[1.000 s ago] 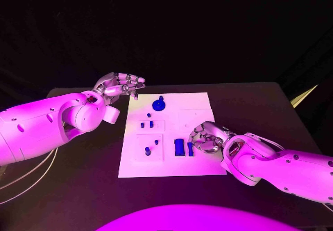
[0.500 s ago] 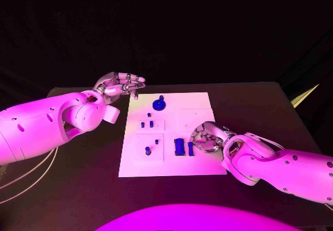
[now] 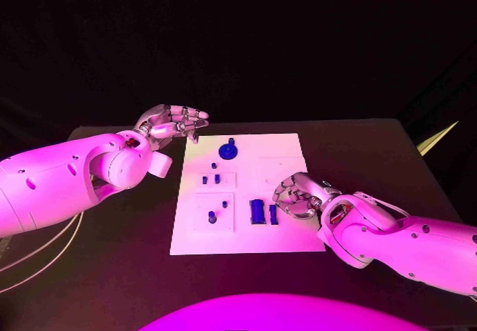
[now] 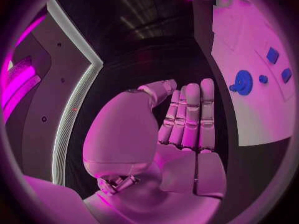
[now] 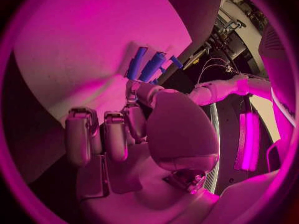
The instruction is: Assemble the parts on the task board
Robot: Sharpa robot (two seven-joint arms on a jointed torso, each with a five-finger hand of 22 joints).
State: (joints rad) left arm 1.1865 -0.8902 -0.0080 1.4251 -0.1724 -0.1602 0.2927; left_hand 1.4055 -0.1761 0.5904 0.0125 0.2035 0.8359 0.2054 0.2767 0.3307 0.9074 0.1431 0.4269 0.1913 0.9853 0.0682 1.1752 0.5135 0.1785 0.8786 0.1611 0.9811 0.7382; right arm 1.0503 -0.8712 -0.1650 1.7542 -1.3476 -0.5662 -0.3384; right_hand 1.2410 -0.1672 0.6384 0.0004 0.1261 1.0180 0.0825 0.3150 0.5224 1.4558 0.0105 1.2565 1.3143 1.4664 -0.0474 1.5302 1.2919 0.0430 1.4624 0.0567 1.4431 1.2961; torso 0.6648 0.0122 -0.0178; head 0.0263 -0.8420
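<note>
The white task board (image 3: 283,148) lies in the middle of the black table. On it are a round blue part (image 3: 229,149), two small blue pegs (image 3: 211,178), two more pegs (image 3: 211,216) and two upright blue blocks (image 3: 256,210). My right hand (image 3: 296,196) hovers low over the board just right of the blocks, fingers bent, holding nothing. In the right wrist view its thumb (image 5: 149,97) reaches toward the blocks (image 5: 144,64). My left hand (image 3: 174,123) is raised off the board's far left corner, empty, fingers side by side (image 4: 187,114). The round part (image 4: 241,82) lies beyond them.
The board's far right corner is bare white. Black tabletop (image 3: 368,158) surrounds the board on all sides. My left forearm (image 3: 69,179) spans the table's left side, and my right forearm (image 3: 407,238) covers the near right.
My right hand's fingers have shifted slightly beside the blue blocks. The left hand and the parts have stayed where they were.
</note>
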